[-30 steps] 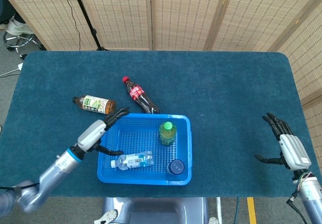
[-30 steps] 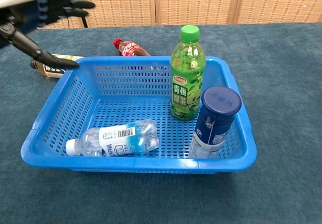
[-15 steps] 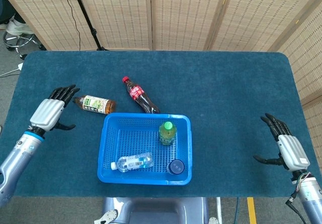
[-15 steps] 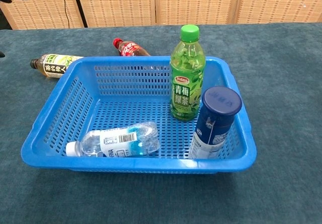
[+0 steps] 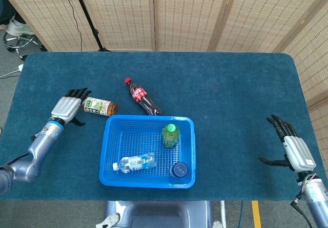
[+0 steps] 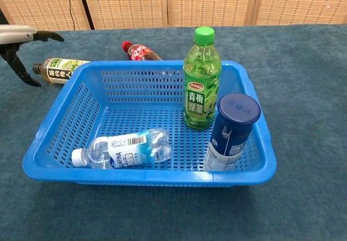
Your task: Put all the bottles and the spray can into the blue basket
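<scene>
The blue basket [image 5: 109,156] [image 6: 59,123] holds an upright green tea bottle [image 5: 170,135] [image 6: 202,80], a clear water bottle [image 5: 135,163] [image 6: 122,149] lying flat and a blue-capped spray can [image 5: 179,170] [image 6: 232,132]. A brown tea bottle [image 5: 97,106] [image 6: 60,70] and a cola bottle [image 5: 143,97] [image 6: 140,51] lie on the table behind the basket. My left hand [image 5: 68,108] [image 6: 19,38] is open, its fingers spread right by the brown tea bottle's cap end. Far to the right, my right hand [image 5: 291,147] hovers open over the table.
The dark blue table [image 5: 230,95] is backed by wicker screens [image 5: 189,13]. A stand's black leg [image 5: 87,18] and a chair base [image 5: 18,38] sit beyond the far left edge.
My left hand drew back from the basket's left rim, swung far out to the left, then came in toward the brown tea bottle's cap end. The right hand barely moved.
</scene>
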Available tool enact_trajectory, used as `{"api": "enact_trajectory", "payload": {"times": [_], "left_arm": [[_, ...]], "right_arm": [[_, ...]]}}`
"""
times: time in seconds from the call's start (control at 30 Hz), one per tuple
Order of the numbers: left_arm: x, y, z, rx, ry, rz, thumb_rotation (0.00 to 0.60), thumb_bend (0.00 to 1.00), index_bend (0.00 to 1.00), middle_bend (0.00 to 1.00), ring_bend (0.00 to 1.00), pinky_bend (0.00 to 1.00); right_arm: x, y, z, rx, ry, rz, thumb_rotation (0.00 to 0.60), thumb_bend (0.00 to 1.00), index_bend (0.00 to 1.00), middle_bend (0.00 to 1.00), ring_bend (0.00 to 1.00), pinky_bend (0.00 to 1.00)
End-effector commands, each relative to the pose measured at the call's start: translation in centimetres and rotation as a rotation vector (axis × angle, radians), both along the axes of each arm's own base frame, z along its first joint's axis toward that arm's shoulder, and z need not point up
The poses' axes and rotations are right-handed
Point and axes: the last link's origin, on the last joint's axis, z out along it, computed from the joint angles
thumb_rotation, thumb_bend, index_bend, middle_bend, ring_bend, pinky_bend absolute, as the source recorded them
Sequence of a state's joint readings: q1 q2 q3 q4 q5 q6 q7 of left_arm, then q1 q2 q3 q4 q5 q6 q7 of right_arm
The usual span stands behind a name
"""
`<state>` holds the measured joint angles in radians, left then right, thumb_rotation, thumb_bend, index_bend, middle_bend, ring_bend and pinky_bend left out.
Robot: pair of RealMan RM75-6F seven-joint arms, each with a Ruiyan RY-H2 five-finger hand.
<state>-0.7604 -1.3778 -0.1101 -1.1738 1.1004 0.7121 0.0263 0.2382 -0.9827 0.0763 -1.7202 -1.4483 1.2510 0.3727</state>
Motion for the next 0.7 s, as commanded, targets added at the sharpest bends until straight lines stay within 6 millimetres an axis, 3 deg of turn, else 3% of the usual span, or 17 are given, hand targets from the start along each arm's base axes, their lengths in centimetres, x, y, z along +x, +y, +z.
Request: {"api": "enact_trajectory", "payload": {"times": [0.03,0.23,0.33,0.4,0.47,0.7], "left_arm": [[0.5,1.2,-2.0,-0.032,0.013,0.002,0.6,0.04,0.0,0.0,0.0,0.0],[1.0,2.6,-3.8,-0.042,0.036,0.009,0.6,0.05,0.0,0.0,0.0,0.0],[1.5,3.0,-4.6,-0.03,0.039,-0.007,0.6,0.1,0.03,0.0,0.01,0.1],[1.9,3.2,-5.0,-0.019,0.037,-0.022,0.6,0.17,0.14,0.05,0.09,0.22],[2.2,3.4,-5.5,-0.008,0.042,-0.032,0.6,0.23,0.31,0.18,0.22,0.35],[3.6,3.8,-5.9,0.054,0.021,-0.081,0.6,0.35,0.67,0.5,0.48,0.61]], "right_arm": [[-0.1,-0.2,-0.1,0.004,0.004,-0.004,0.6,0.0,0.0,0.0,0.0,0.0],[-0.2,-0.4,-0.1,0.005,-0.006,-0.011,0.6,0.0,0.0,0.0,0.0,0.0],[-0.3,-0.4,0.1,-0.005,-0.009,-0.014,0.6,0.0,0.0,0.0,0.0,0.0],[-0.3,-0.4,0.2,-0.005,-0.009,-0.015,0.6,0.0,0.0,0.0,0.0,0.0],[-0.4,-0.5,0.2,-0.003,-0.006,-0.015,0.6,0.0,0.0,0.0,0.0,0.0],[-0.2,-0.5,0.4,-0.008,-0.009,-0.007,0.6,0.0,0.0,0.0,0.0,0.0]]}}
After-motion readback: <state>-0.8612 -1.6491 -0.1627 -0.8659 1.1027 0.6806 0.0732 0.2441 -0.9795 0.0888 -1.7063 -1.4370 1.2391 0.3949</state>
